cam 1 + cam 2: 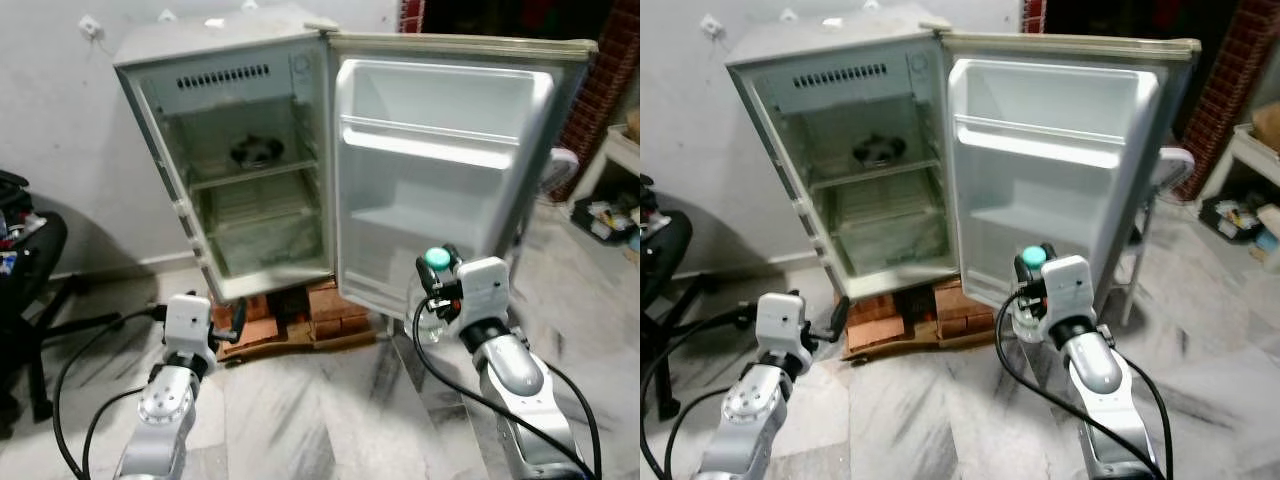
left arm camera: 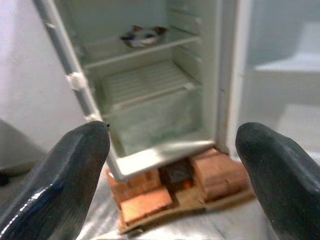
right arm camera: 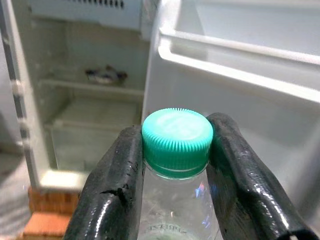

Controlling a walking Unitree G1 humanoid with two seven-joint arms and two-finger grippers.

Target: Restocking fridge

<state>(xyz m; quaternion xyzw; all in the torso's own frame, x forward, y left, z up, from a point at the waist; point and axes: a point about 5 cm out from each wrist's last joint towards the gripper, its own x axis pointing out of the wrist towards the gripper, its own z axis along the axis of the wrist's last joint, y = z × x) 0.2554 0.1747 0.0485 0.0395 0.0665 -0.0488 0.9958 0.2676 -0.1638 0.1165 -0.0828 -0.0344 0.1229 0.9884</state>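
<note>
A small fridge (image 1: pixel 250 170) stands open on bricks, its white door (image 1: pixel 440 170) swung wide to the right with bare door shelves. A white patterned bowl (image 1: pixel 256 151) rests on the upper shelf inside. My right gripper (image 1: pixel 437 283) is shut on the neck of a clear bottle with a green cap (image 3: pixel 177 135), held upright in front of the lower part of the door. The black fingers (image 3: pixel 115 185) press both sides of the neck below the cap. My left gripper (image 1: pixel 232 322) is open and empty, low before the fridge's bottom edge, its fingertips (image 2: pixel 70 165) wide apart.
Red bricks (image 1: pixel 325 305) and a cardboard sheet support the fridge on the marble floor. A black chair (image 1: pixel 25 270) stands at the left. A white shelf with clutter (image 1: pixel 610 210) is at the far right. A wall socket (image 1: pixel 90 27) sits behind the fridge.
</note>
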